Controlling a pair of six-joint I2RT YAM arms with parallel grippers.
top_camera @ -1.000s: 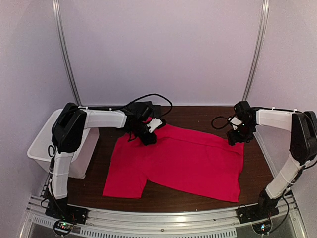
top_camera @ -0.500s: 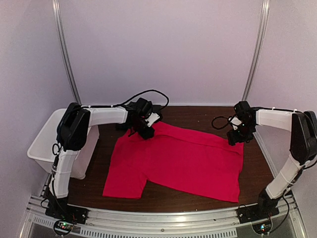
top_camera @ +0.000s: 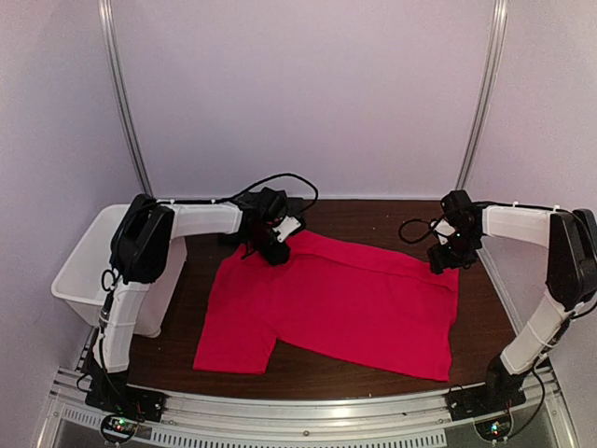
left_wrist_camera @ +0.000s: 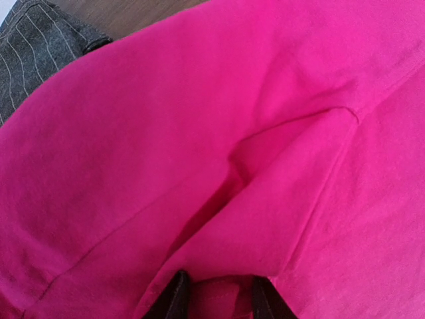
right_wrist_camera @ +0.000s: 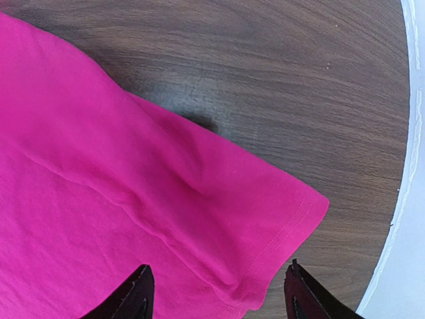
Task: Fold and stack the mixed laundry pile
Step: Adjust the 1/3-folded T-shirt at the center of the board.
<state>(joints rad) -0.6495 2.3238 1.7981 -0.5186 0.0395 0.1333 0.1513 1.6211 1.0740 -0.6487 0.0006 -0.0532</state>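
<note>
Your red T-shirt [top_camera: 345, 303] lies spread across the middle of the dark wooden table [top_camera: 373, 219]. The charcoal pinstriped shirt [left_wrist_camera: 33, 46] shows only as a scrap past the T-shirt's far left edge, in the left wrist view.

Your left gripper [left_wrist_camera: 219, 299] sits at the far left corner. Its fingers stand slightly apart with a bunch of red cloth between them, but you cannot tell whether they are pinching it or have let go. Your right gripper [right_wrist_camera: 219, 292] hangs over the far right corner with its jaws wide apart, holding nothing.

Expect the T-shirt to be light, limp and soft. It will probably sag and wrinkle wherever it is unsupported. Take it at the stitched hem corners, where the doubled cloth gives the fingers more to bite, and lift both corners evenly.
</note>
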